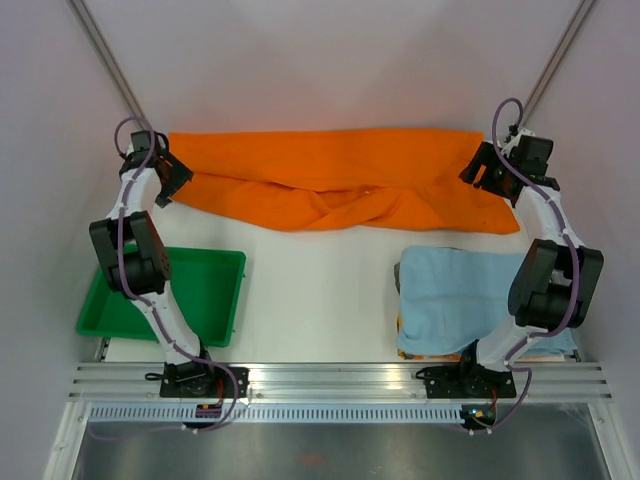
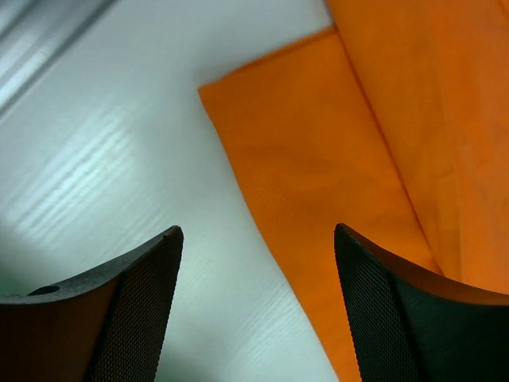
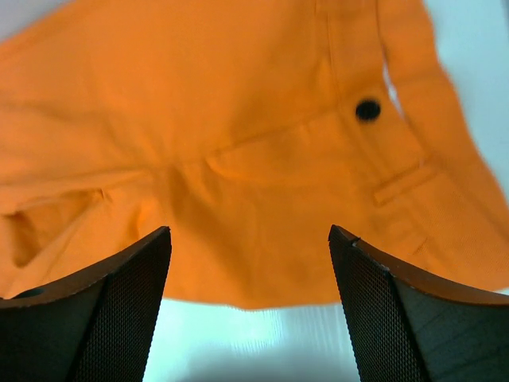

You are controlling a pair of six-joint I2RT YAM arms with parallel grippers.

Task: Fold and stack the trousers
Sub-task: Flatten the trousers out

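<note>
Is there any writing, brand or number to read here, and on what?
None readable. The orange trousers are plain, and their dark button shows no lettering. The green tray and light blue cloth carry no print. Tiny marks by the arm bases are too small to read.

I'm in a robot lab cell: plain white walls (image 1: 320, 60) round my white table (image 1: 320, 300). At six o'clock, my left arm (image 1: 140, 262) and right arm (image 1: 548, 285) bolt onto an aluminium rail (image 1: 340, 376).

My top view looks down from above the near edge over the whole table (image 1: 320, 300). Each wrist view sits close above one end of the trousers (image 1: 330, 175), which all share.
</note>
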